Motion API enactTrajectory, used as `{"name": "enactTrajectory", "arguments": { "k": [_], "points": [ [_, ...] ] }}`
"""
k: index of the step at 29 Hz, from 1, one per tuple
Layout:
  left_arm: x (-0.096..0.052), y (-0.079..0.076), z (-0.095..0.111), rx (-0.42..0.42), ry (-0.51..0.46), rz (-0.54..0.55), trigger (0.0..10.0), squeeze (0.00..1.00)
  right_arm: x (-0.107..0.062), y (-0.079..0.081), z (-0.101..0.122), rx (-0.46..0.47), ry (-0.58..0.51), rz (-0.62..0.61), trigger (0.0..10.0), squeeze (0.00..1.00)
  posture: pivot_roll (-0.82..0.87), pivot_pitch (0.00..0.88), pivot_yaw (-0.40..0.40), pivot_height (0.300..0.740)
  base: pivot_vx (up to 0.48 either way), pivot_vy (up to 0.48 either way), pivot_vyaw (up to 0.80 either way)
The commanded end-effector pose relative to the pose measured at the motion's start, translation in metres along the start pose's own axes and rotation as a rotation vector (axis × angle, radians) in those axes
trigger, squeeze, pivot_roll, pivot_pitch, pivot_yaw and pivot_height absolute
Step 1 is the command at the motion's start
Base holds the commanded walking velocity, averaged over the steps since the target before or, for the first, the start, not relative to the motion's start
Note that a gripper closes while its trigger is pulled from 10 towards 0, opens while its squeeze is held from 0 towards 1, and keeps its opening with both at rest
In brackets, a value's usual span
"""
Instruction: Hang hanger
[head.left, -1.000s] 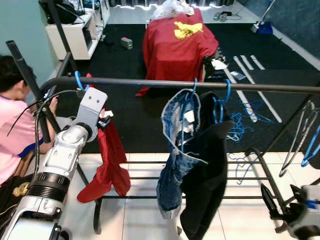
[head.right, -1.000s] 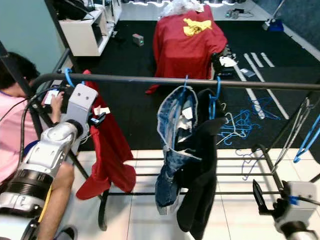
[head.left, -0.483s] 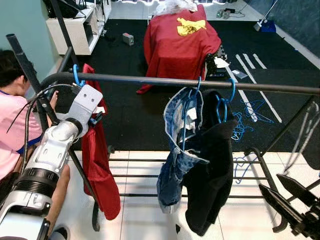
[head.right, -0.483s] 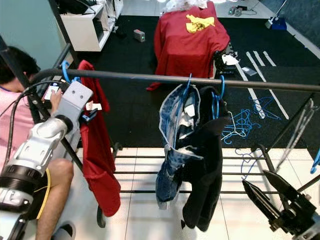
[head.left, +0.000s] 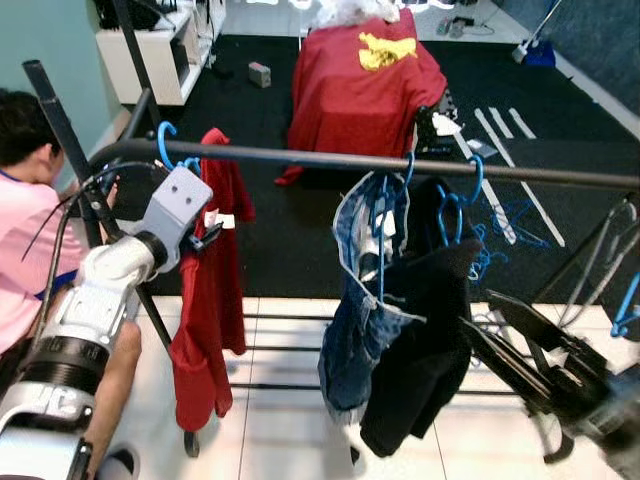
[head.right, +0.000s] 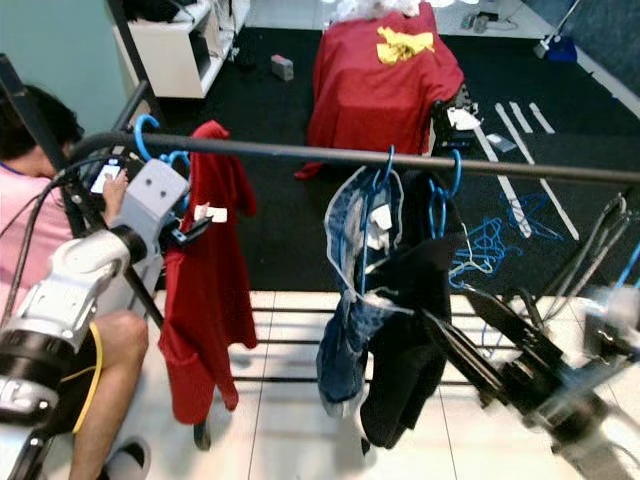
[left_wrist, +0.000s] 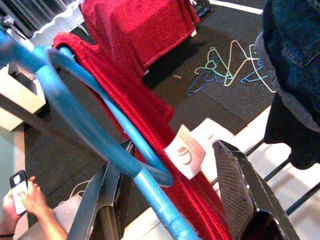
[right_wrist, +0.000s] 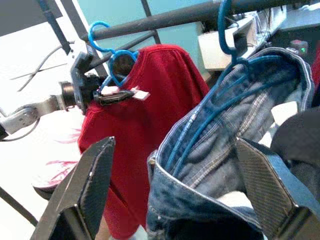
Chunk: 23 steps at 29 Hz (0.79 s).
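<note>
From my head, my left end effector (head.left: 205, 238) grasps the blue hanger (head.left: 166, 142) carrying a red shirt (head.left: 212, 290), hook at the rail (head.left: 330, 160). My left wrist shows the hook could slip off. My right end effector (right_wrist: 175, 185) is spread, empty, near jeans (right_wrist: 220, 150).

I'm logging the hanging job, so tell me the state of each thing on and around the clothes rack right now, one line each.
Red garment: on a blue hanger, its hook at the rail.
Left gripper: at the red garment's collar, fingers either side of the blue hanger's neck.
Jeans: hanging on the rail.
Black garment: hanging beside the jeans.
Right gripper: open, empty, near the black garment.
Loose hangers: lying on the floor.
</note>
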<state>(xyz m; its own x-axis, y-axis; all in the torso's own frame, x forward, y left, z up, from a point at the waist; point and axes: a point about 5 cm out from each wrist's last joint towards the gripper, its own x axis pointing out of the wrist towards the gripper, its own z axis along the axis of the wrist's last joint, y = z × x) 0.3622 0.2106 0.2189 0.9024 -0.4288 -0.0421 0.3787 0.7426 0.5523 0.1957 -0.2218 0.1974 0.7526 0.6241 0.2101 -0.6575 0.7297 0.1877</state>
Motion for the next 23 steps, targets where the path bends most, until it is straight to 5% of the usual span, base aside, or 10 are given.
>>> {"name": "enactTrajectory", "arguments": {
  "k": [1, 6, 14, 23],
  "points": [
    [-0.001, 0.003, 0.004, 0.023, -0.012, -0.014, 10.0, 0.0, 0.0, 0.001, -0.004, 0.007, 0.024, -0.013, 10.0, 0.0, -0.1, 0.149, -0.004, 0.74, 0.0, 0.0, 0.0],
    [-0.019, 0.014, 0.026, 0.065, -0.146, -0.1, 10.0, 0.0, 0.004, -0.001, -0.01, 0.042, 0.053, -0.002, 10.0, 0.0, -0.09, 0.154, -0.01, 0.74, 0.0, 0.0, 0.0],
    [-0.037, 0.019, 0.032, 0.075, -0.193, -0.214, 10.0, 0.0, 0.008, -0.002, -0.016, 0.035, 0.086, -0.015, 10.0, 0.0, -0.09, 0.155, -0.013, 0.74, 0.0, 0.0, 0.0],
    [-0.051, 0.01, 0.019, 0.085, -0.106, -0.376, 10.0, 0.0, 0.01, -0.005, -0.017, 0.012, 0.12, -0.014, 10.0, 0.0, -0.08, 0.154, -0.016, 0.74, 0.0, 0.0, 0.0]
  ]
}}
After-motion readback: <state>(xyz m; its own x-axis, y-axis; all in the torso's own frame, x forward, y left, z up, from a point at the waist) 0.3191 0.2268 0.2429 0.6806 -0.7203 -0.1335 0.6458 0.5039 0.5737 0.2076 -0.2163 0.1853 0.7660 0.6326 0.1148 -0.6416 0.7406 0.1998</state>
